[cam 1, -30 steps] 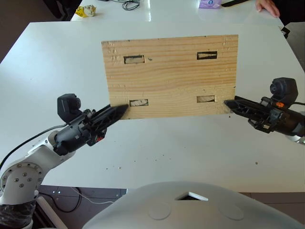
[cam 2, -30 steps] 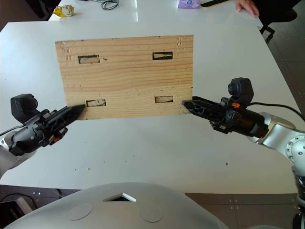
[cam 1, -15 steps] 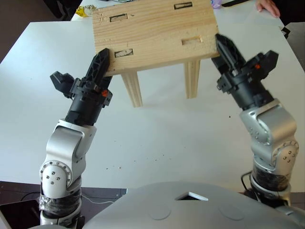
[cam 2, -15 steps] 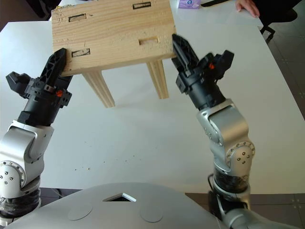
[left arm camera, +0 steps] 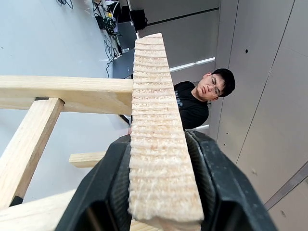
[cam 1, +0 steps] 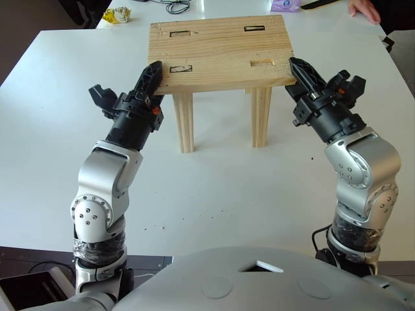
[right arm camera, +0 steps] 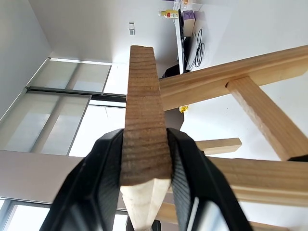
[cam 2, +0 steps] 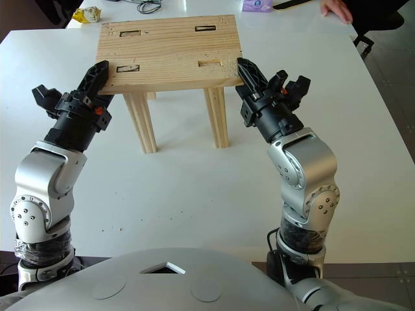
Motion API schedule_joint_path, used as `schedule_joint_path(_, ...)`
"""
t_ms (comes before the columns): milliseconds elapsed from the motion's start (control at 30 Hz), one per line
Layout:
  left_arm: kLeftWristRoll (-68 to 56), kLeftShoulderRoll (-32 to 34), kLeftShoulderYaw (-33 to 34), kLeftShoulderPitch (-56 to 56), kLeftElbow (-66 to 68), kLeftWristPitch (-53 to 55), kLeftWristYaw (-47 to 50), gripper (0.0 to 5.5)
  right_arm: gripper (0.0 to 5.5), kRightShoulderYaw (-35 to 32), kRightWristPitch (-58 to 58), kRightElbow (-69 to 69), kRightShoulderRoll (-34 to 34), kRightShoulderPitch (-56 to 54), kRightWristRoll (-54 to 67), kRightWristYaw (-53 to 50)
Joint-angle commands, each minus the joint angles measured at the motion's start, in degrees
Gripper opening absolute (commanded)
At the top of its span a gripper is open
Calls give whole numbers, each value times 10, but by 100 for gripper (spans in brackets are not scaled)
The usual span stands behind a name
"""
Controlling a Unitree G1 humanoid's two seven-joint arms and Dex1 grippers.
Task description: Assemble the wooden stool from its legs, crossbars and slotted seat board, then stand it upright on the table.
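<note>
Evenly, left gripper (cam 1: 154, 70) and right gripper (cam 1: 297, 67) clamp stool (cam 1: 220, 48) (legs on table (cam 1: 220, 194)).

Nothing legible shows anywhere, neither words nor numbers nor signs; the seat board (cam 1: 220, 48) bears only wood grain and its slots. Any print on the yellow packet (cam 1: 117, 14) and the purple box (cam 1: 285, 5) farther off is too small to make out.
</note>
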Motion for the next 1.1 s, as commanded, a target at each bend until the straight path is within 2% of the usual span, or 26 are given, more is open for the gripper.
schedule_joint_path(33,94,3,17,28,41,6,12,145,130,-7,14,25,-14,32,-2,-42)
schedule_joint_path(200,109,-1,30,31,30,6,-1,145,130,-11,34,23,-33,36,-3,-12)
schedule_joint_path(233,112,-1,34,32,27,5,-3,183,167,-12,36,21,-37,38,-3,-5)
schedule_joint_path(333,120,-13,45,27,22,3,-7,238,217,-16,41,21,-45,39,-3,19)
schedule_joint_path(700,139,-50,66,29,10,6,-15,411,390,-52,79,54,-72,35,-2,100)
schedule_joint_path(900,165,-53,81,55,15,8,-24,482,466,-82,115,91,-103,42,-2,137)
schedule_joint_path(967,196,-46,97,86,31,9,-50,482,471,-98,126,120,-134,47,-33,171)
schedule_joint_path(1100,285,-40,151,125,64,-18,-93,482,471,-80,112,180,-186,34,-250,244)
